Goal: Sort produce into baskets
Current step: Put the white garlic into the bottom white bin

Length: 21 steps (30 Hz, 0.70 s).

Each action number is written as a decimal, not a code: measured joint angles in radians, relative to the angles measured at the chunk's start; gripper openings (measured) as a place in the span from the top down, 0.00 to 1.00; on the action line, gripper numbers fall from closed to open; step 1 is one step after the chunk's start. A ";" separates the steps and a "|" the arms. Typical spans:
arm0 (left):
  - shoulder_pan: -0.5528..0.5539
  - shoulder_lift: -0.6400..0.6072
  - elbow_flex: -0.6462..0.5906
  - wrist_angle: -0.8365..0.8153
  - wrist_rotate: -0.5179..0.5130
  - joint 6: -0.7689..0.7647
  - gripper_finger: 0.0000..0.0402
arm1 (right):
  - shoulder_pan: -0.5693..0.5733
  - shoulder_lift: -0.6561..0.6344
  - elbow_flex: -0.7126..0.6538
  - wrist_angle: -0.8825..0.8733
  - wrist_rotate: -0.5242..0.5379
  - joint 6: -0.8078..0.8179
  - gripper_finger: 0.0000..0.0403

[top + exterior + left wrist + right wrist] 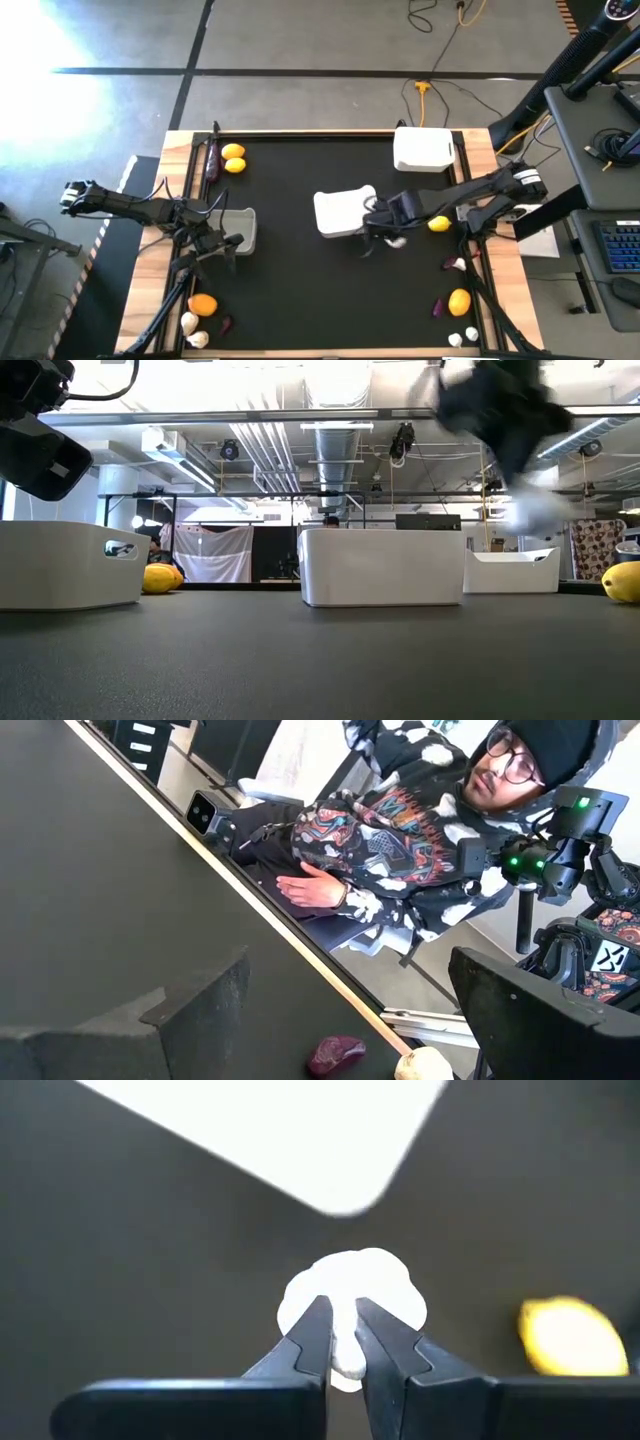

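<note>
**Garlic pinched, bin just left of it**

My right gripper [340,1342] pinches a garlic bulb [352,1295] above the mat, just beside the middle bin's [340,212] right edge. I judge a short carry left. Left gripper [222,243]: can't tell.

The middle and lower centre of the black mat [330,290] lie bare, giving open passage. The centre basket [343,212] stands just left of the right gripper [392,240], which holds a garlic bulb [352,1302]. A lemon [438,224] lies just right of it. The left basket [237,228] crowds the left gripper [228,252].
</note>
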State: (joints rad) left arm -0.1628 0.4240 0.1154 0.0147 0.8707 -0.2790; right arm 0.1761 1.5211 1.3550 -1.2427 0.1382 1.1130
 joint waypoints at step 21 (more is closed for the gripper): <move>0.000 0.001 0.000 0.000 0.000 0.000 0.19 | -0.171 0.285 0.127 0.130 0.310 -0.301 0.84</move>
State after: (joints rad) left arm -0.1631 0.4252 0.1154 0.0147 0.8707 -0.2787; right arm 0.0055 1.8061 1.4818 -1.1127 0.4482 0.8118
